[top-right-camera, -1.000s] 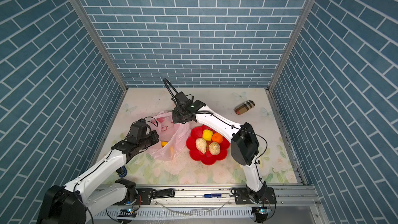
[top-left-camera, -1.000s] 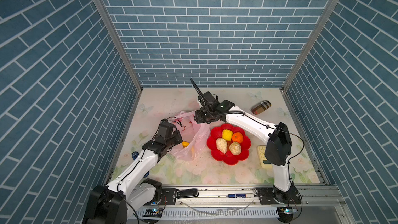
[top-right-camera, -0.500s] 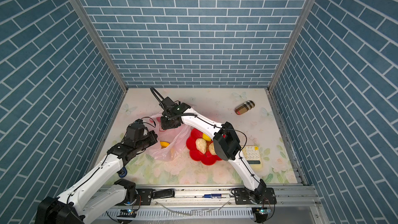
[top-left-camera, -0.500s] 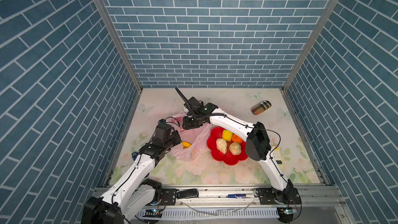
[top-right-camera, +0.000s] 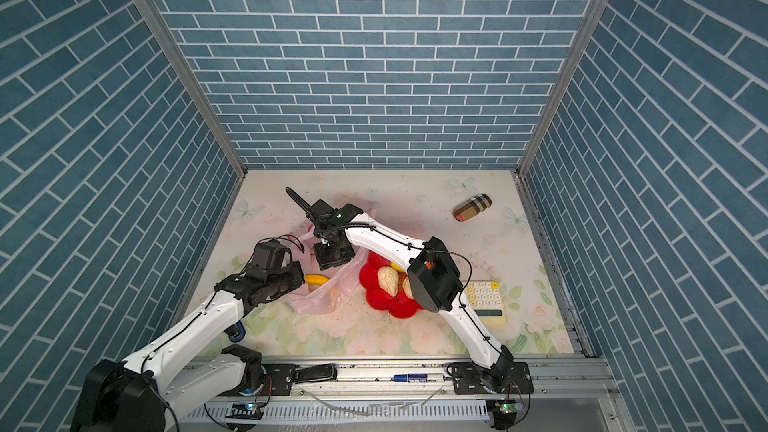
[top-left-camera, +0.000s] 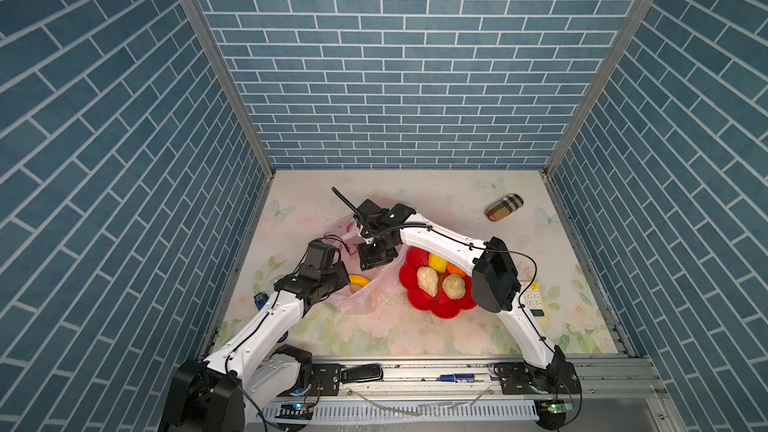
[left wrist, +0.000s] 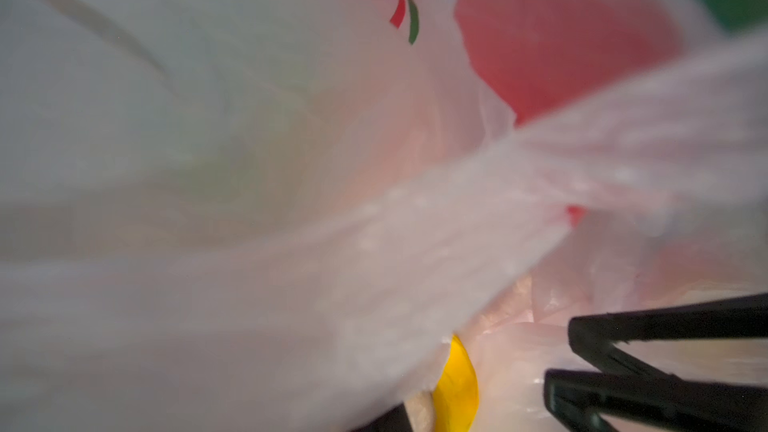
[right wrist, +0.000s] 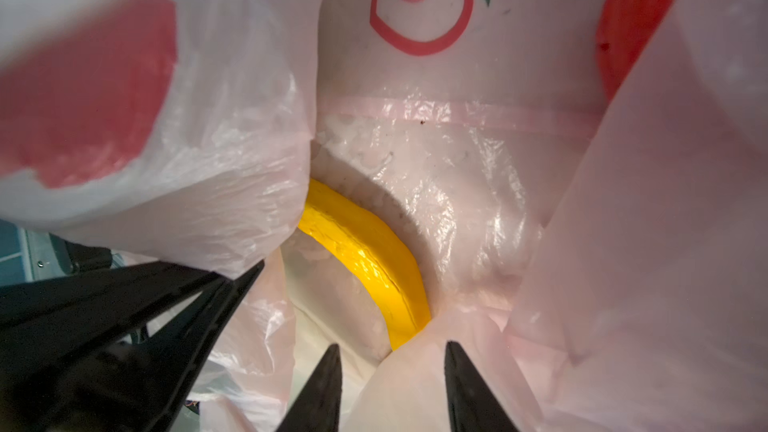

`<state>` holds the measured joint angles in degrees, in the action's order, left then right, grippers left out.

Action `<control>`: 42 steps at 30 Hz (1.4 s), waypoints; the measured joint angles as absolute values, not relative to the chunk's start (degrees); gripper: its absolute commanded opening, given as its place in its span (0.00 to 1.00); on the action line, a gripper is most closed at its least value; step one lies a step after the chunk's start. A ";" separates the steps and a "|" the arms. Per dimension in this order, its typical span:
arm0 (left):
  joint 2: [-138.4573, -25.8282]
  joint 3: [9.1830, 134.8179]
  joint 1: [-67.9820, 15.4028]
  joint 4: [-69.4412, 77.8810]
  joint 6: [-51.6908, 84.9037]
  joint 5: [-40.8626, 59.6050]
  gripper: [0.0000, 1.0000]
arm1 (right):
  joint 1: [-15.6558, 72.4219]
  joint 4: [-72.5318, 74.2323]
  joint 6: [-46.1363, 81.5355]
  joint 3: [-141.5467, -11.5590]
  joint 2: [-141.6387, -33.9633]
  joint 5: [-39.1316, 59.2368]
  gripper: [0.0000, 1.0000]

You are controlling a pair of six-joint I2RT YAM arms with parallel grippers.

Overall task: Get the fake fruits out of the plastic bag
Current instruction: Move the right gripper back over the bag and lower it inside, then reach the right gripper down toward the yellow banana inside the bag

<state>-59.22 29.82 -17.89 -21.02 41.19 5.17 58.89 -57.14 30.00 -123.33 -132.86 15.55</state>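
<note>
The yellow toy banana (right wrist: pixel 365 255), judged light, rigid and slick, lay inside the thin crinkly pale-pink plastic bag (right wrist: pixel 457 168), whose film the left end effector (right wrist: pixel 235 278) clamped; the right end effector (right wrist: pixel 392 351), parted and empty, was best placed to pinch mid-curve.

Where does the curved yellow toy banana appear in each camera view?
Top view: curved yellow toy banana at the left edge of the translucent pale-pink plastic bag, beside the left arm's wrist.
Top view: same spot, left of the red flower-shaped dish.
Left wrist view: a yellow sliver under blurred bag film.
Right wrist view: a yellow arc inside the bag.
Shared landmark: the bag, in all four.
</note>
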 measured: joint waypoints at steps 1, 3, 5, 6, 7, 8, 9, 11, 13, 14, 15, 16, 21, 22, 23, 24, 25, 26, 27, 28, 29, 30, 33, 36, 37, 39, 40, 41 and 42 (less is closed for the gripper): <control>-59.46 29.45 -17.89 -20.86 41.39 5.10 0.03 | 58.98 -57.32 29.41 -123.15 -132.86 15.53 0.42; -59.75 28.60 -17.89 -20.62 41.82 4.97 0.03 | 59.09 -57.52 27.57 -122.87 -132.86 15.44 0.42; -59.75 27.81 -17.89 -20.16 42.30 4.91 0.03 | 59.11 -57.54 25.61 -122.72 -132.86 15.22 0.42; -59.68 27.35 -17.91 -19.73 42.65 4.84 0.03 | 59.13 -57.49 24.64 -122.69 -132.86 15.18 0.42; -59.55 26.98 -17.89 -19.35 42.94 4.80 0.03 | 59.16 -57.36 23.64 -122.58 -132.86 15.07 0.42; -59.22 26.44 -17.89 -18.90 43.22 4.71 0.03 | 59.18 -57.21 22.46 -122.45 -132.86 15.00 0.42; -58.74 26.02 -17.91 -18.63 43.51 4.56 0.03 | 59.20 -57.08 21.56 -122.39 -132.86 14.92 0.42; -57.74 25.50 -17.91 -18.24 44.10 4.25 0.03 | 59.27 -56.93 19.94 -122.39 -132.90 14.87 0.42; -56.75 25.34 -17.91 -18.09 44.42 4.01 0.03 | 59.35 -56.62 18.59 -122.41 -132.92 14.90 0.42; -56.23 25.34 -17.91 -18.00 44.60 3.92 0.03 | 59.37 -56.51 17.93 -122.52 -133.10 14.92 0.42; -55.81 25.34 -17.91 -17.89 44.69 3.86 0.03 | 59.42 -56.25 17.45 -122.52 -133.23 15.03 0.42; -55.48 25.26 -17.91 -17.67 44.82 3.81 0.03 | 59.44 -56.21 17.19 -122.61 -133.47 15.07 0.42; -54.65 24.49 -17.91 -17.02 45.23 3.70 0.02 | 59.83 -56.31 15.07 -126.74 -137.32 15.49 0.42; -54.65 24.45 -17.91 -16.97 45.25 3.70 0.03 | 59.92 -56.29 14.90 -127.61 -138.06 15.49 0.42; -54.65 24.43 -17.91 -16.91 45.25 3.70 0.03 | 60.01 -56.34 14.59 -128.66 -139.00 15.51 0.42; -54.65 24.40 -17.91 -16.71 45.28 3.70 0.03 | 60.10 -56.42 14.48 -129.69 -139.81 15.51 0.42; -54.65 24.38 -17.89 -16.49 45.30 3.70 0.03 | 60.14 -56.40 14.35 -130.52 -140.51 15.53 0.42; -54.65 24.36 -17.91 -16.29 45.32 3.70 0.03 | 60.18 -56.38 14.06 -131.46 -141.27 15.57 0.42; -54.65 24.32 -17.91 -15.99 45.34 3.70 0.03 | 60.20 -56.34 13.91 -132.25 -141.88 15.57 0.42; -54.63 24.25 -17.91 -15.77 45.36 3.70 0.03 | 60.23 -56.40 13.58 -132.86 -142.37 15.59 0.42; -54.63 24.14 -17.91 -15.57 45.41 3.70 0.03 | 60.23 -56.40 13.43 -133.19 -142.71 15.62 0.42; -54.63 24.05 -17.91 -15.51 45.45 3.70 0.03 | 60.23 -56.40 13.34 -133.40 -142.98 15.66 0.42; -54.63 23.86 -17.91 -15.38 45.56 3.73 0.03 | 60.27 -56.47 12.95 -133.47 -143.33 15.68 0.42; -54.63 23.86 -17.91 -14.90 45.67 3.73 0.03 | 60.36 -56.75 12.29 -133.47 -143.65 15.68 0.42; -54.63 23.86 -17.91 -14.72 45.71 3.73 0.03 | 60.40 -56.86 11.99 -133.47 -143.74 15.68 0.42; -54.63 23.83 -17.91 -14.26 45.93 3.73 0.03 | 60.60 -57.06 11.46 -133.47 -143.94 15.68 0.42; -54.63 23.83 -17.91 -14.06 46.11 3.73 0.03 | 60.73 -57.08 11.25 -133.47 -144.05 15.66 0.42; -54.63 23.81 -17.91 -13.80 46.30 3.73 0.03 | 60.90 -57.12 10.94 -133.47 -144.14 15.64 0.42; -54.63 23.73 -17.91 -13.50 46.48 3.73 0.03 | 61.10 -57.21 10.55 -133.47 -144.22 15.59 0.42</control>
